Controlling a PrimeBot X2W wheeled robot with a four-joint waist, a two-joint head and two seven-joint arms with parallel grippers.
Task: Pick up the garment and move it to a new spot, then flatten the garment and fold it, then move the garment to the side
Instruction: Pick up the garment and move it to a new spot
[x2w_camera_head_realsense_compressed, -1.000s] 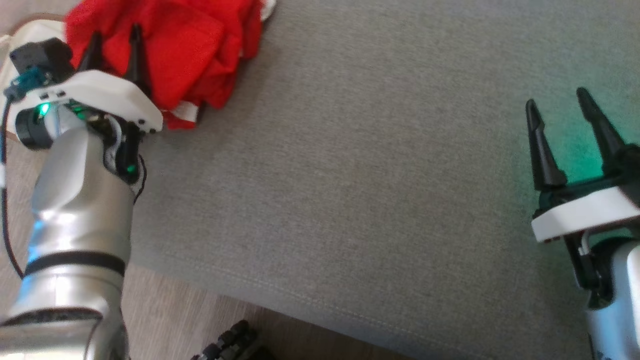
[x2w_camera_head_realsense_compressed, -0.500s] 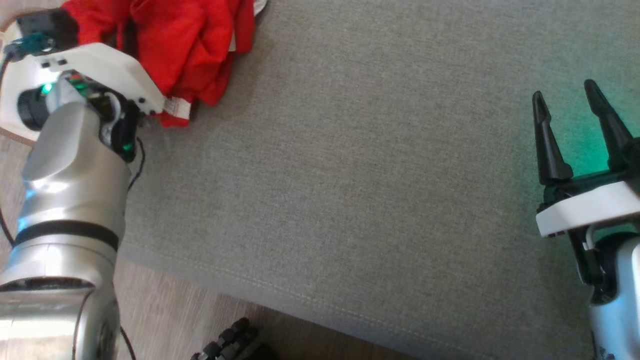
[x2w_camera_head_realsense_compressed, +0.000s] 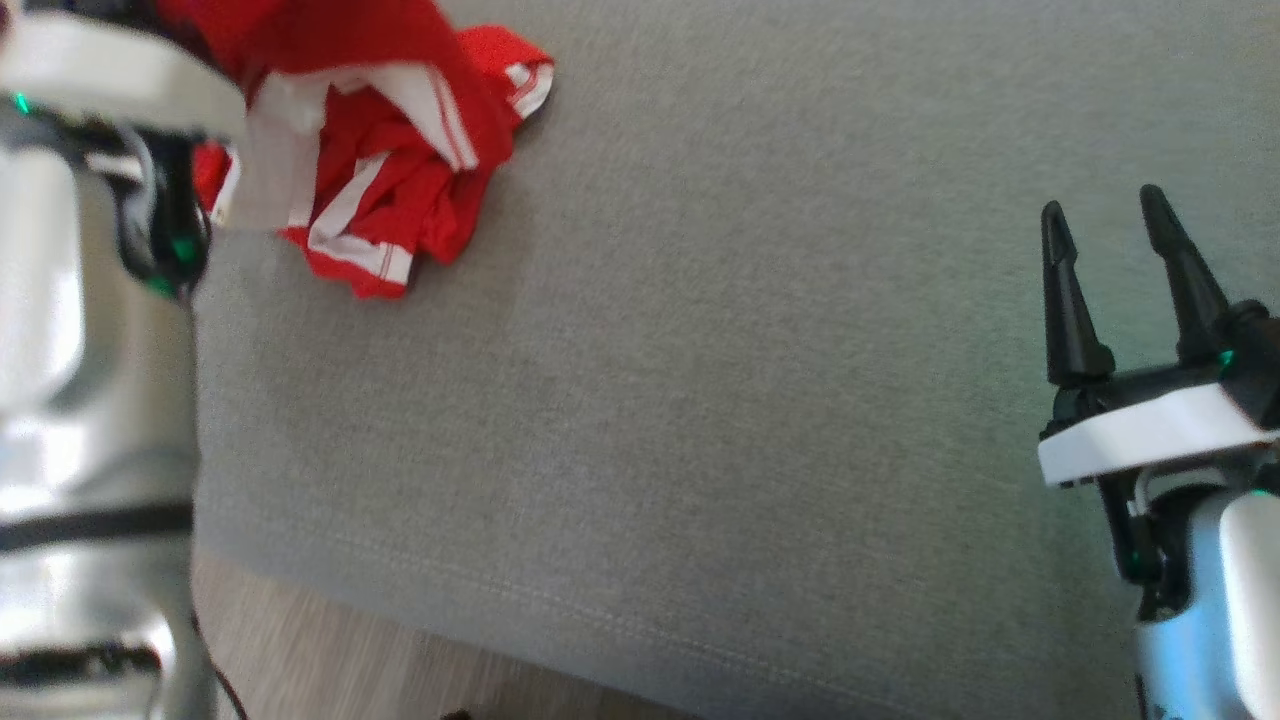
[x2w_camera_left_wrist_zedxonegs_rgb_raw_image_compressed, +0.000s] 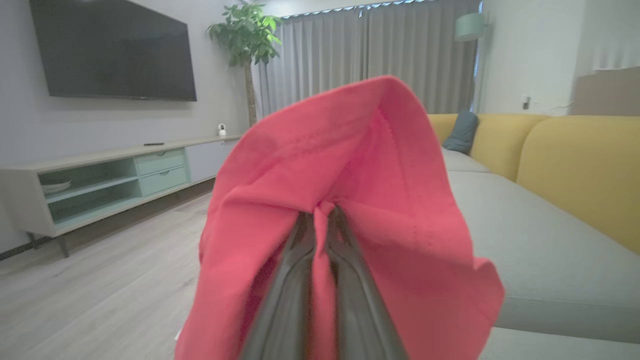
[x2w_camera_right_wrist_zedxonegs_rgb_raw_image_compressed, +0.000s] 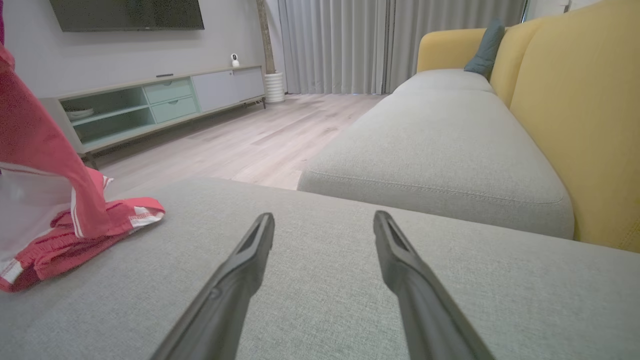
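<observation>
The garment (x2w_camera_head_realsense_compressed: 380, 150) is red with white stripes and a white lining. Part of it is lifted at the top left of the head view, while its lower end still rests on the grey cushion (x2w_camera_head_realsense_compressed: 750, 400). My left gripper (x2w_camera_left_wrist_zedxonegs_rgb_raw_image_compressed: 324, 212) is shut on a fold of the garment (x2w_camera_left_wrist_zedxonegs_rgb_raw_image_compressed: 360, 165), which drapes over both fingers in the left wrist view. At the right my right gripper (x2w_camera_head_realsense_compressed: 1100, 215) hovers open over the cushion with nothing between its fingers. The right wrist view has this gripper (x2w_camera_right_wrist_zedxonegs_rgb_raw_image_compressed: 324, 220) open and the garment (x2w_camera_right_wrist_zedxonegs_rgb_raw_image_compressed: 60, 210) at the far left.
The grey cushion's front edge (x2w_camera_head_realsense_compressed: 500, 620) runs along the bottom, with wood floor (x2w_camera_head_realsense_compressed: 300, 660) below it. A yellow sofa back (x2w_camera_right_wrist_zedxonegs_rgb_raw_image_compressed: 575, 100) and a second grey seat (x2w_camera_right_wrist_zedxonegs_rgb_raw_image_compressed: 440, 130) lie ahead of the right gripper. A TV cabinet (x2w_camera_left_wrist_zedxonegs_rgb_raw_image_compressed: 100, 185) stands across the floor.
My left gripper has closed on the garment and raised it, so the cloth now hangs stretched from the gripper. The right gripper has stayed open in much the same place.
</observation>
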